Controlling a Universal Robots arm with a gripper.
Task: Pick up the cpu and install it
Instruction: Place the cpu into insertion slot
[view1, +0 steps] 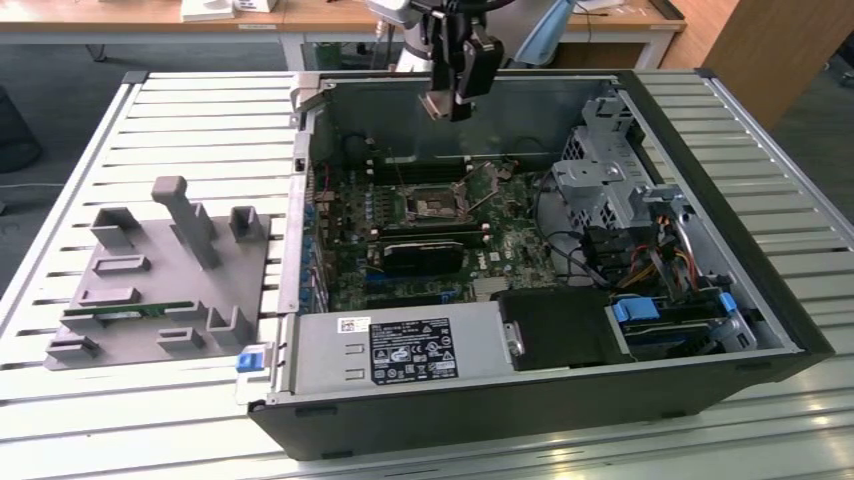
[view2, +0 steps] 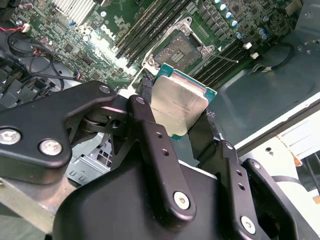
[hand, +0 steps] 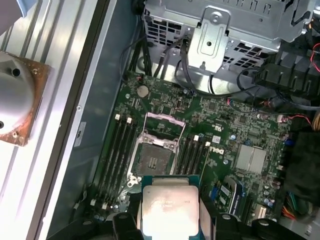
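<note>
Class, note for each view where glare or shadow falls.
Second wrist view: glare whitens the cpu held in the gripper; first wrist view: its metal top washes out too; exterior view: the computer case interior sits in shade beside the bright table.

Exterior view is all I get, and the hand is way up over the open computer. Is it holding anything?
Observer: Yes. In both wrist views the hand pinches the cpu by two opposite edges, shiny side showing.
Operator: Is the little socket hole empty?
Observer: In the first wrist view the socket has no chip in it, and its metal frame is flipped open.
Operator: What's next to the socket?
Observer: Long black memory slots run along both of its sides.
</note>
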